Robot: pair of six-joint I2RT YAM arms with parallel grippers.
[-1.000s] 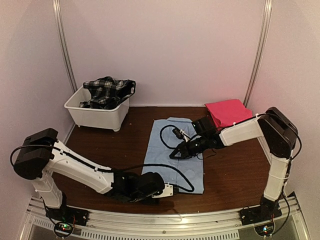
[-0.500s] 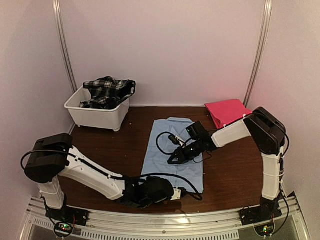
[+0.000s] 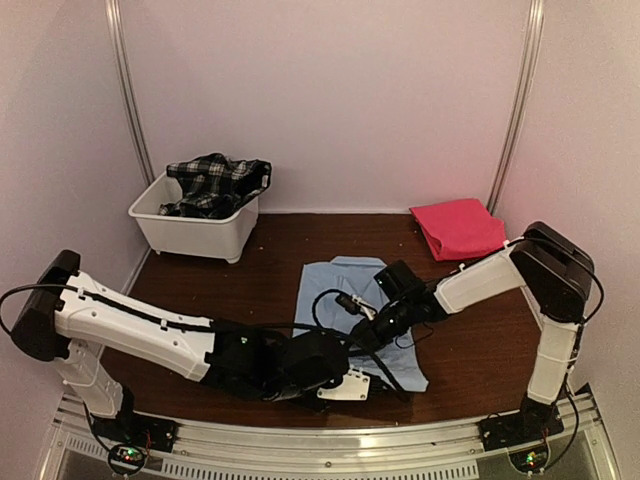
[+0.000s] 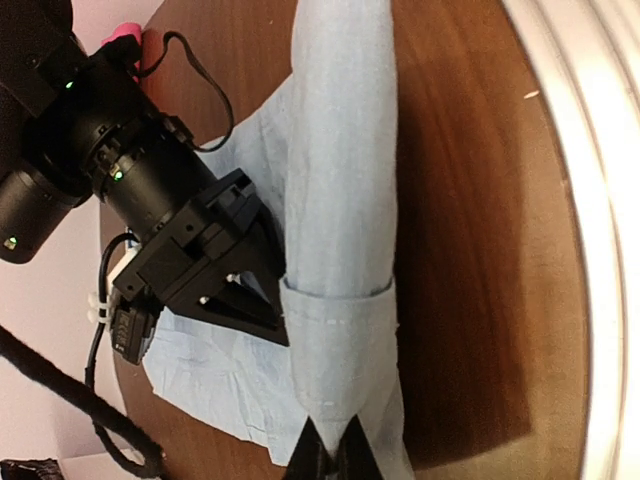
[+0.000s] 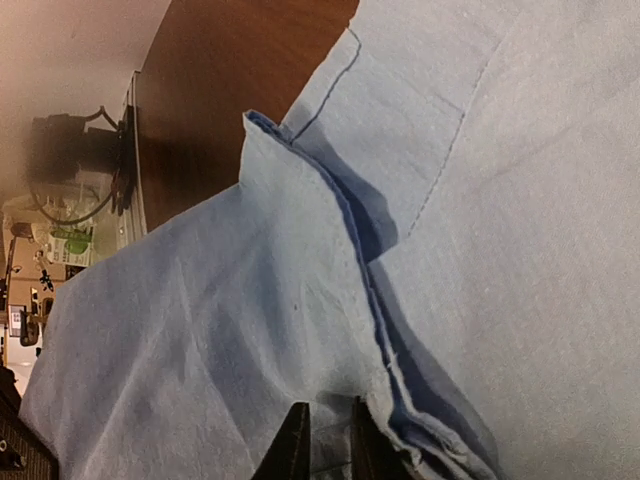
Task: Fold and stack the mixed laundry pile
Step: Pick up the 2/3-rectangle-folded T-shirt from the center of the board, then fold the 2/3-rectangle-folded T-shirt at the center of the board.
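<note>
Dark wood table [image 3: 480, 340], pale walls on three sides: my left gripper [image 4: 325, 458] is clamped on the near hem of the blue shirt [image 3: 335, 285], and my right gripper [image 5: 325, 440] is slightly open at a raised fold just beyond it. Both work the garment's near end.

Folding this well, I judge, means moving both grippers away from me at one height and pace. That way the hem lands square on the far end without dragging the layer beneath. The cloth between my grippers looks bunched and wants a slight sideways stretch first.

Just behind my left gripper run the table's edge and the metal rail [image 3: 330, 440], so there is little room to draw back. Ahead of both grippers lie the rest of the shirt and bare wood. The pink cloth [image 3: 458, 228] sits well beyond my right gripper, off to its right. The plaid garment [image 3: 215, 180] hangs in the white tub [image 3: 195, 232], far ahead and left of my left gripper.
</note>
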